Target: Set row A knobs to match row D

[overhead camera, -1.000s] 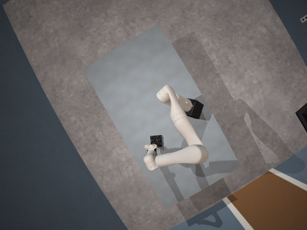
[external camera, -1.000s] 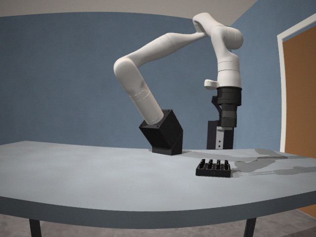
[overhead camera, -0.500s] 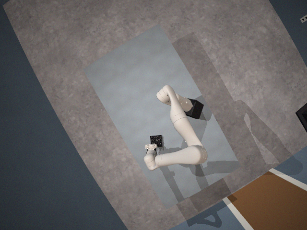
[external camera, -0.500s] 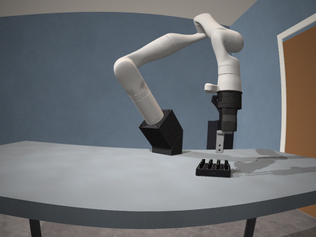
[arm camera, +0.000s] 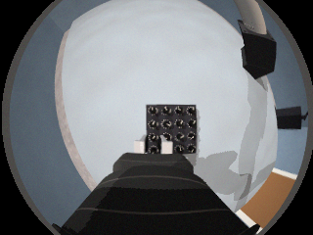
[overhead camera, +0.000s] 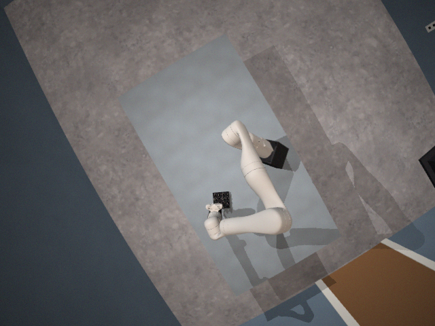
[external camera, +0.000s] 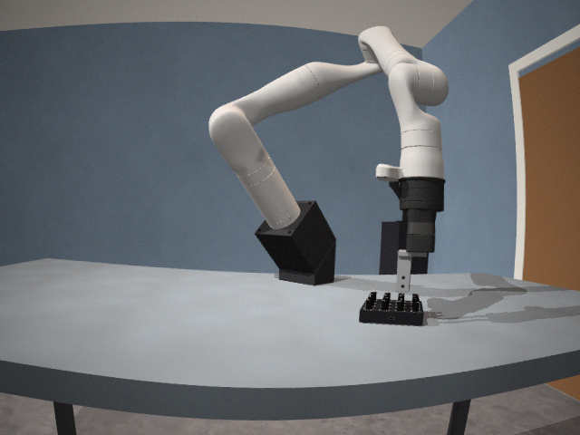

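Observation:
The black knob box (overhead camera: 222,196) (external camera: 391,318) (arm camera: 175,119) stands on its feet on the grey table (external camera: 187,318), with four rows of small black knobs. A small socket shows on the side that faces the exterior view. My gripper (overhead camera: 215,206) (external camera: 402,288) (arm camera: 153,141) points straight down over the box, fingers partly open. The fingertips hang just above the knob tops. In the wrist view they straddle a knob (arm camera: 153,148) in the edge row nearest the wrist camera, toward its left end. Nothing is gripped. The knob lines and marks are too small to read.
The arm's black base block (overhead camera: 276,154) (external camera: 299,247) stands on the table behind the box. A dark upright block (external camera: 389,247) shows behind the gripper. An orange door (external camera: 550,163) is at the right. The table edge (external camera: 281,398) runs across the front.

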### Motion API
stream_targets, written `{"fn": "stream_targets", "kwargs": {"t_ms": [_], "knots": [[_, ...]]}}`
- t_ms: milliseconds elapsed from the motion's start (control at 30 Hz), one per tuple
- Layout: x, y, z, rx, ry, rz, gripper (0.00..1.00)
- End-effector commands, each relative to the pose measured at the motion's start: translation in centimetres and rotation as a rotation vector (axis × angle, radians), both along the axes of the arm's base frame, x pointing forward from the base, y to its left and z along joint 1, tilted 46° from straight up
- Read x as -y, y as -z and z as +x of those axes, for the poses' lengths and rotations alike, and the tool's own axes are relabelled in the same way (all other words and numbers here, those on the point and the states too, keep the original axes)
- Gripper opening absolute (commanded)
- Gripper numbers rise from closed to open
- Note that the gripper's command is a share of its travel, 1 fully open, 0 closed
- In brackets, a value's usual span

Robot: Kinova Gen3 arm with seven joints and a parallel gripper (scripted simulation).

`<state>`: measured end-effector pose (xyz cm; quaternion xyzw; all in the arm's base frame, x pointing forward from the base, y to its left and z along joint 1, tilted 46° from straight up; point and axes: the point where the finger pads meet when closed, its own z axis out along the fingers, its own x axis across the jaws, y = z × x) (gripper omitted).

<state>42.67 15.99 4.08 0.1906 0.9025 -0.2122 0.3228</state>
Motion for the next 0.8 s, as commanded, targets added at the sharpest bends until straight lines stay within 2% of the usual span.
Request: {"fn": "stream_targets", "kwargs": {"t_ms": [0, 767], "knots": [[0.23, 0.1, 0.12, 0.0, 0.003, -0.001, 0.46], [0.72, 0.83, 0.64, 0.0, 0.003, -0.001, 0.46]]}}
